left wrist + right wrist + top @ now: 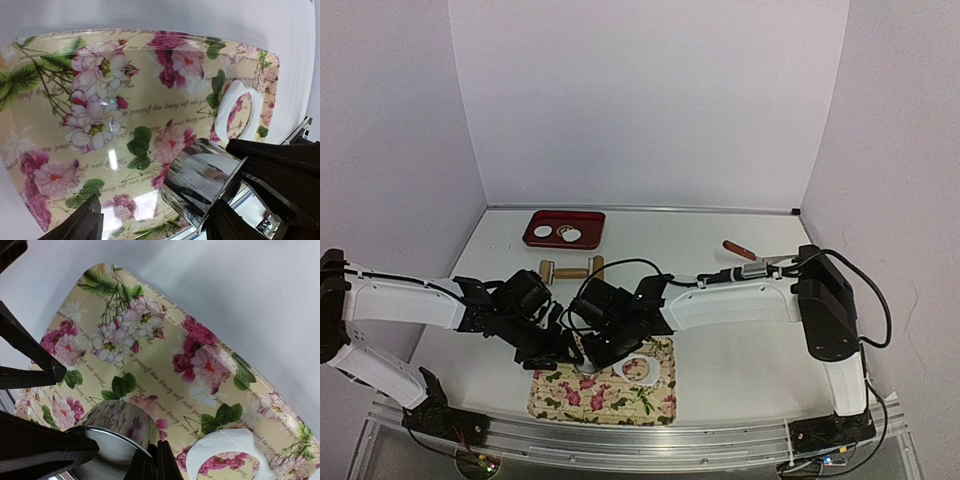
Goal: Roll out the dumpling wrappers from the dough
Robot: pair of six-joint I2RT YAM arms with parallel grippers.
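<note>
Your right gripper [155, 462] is hanging over the floral mat [165, 365]. Its jaws are pressing together on the rim of the metal ring cutter [116, 422]. Whether the cutter is resting on the mat or riding just above it, you cannot tell.

Your left gripper [155, 217] is hovering at the same spot, and its jaws are standing spread wide, one finger on either side of the cutter. Whether either finger is touching the cutter is not clear.

Just beside the cutter, the flat white leftover with a hole [227, 452] is lying on the mat. The dumpling wrappers [570, 236] are sitting well apart from all this, as two white discs side by side in the red tray [588, 220] at the far side of the desk [750, 360]. A rolling pin [570, 271] is lying between the tray and the arms.
</note>
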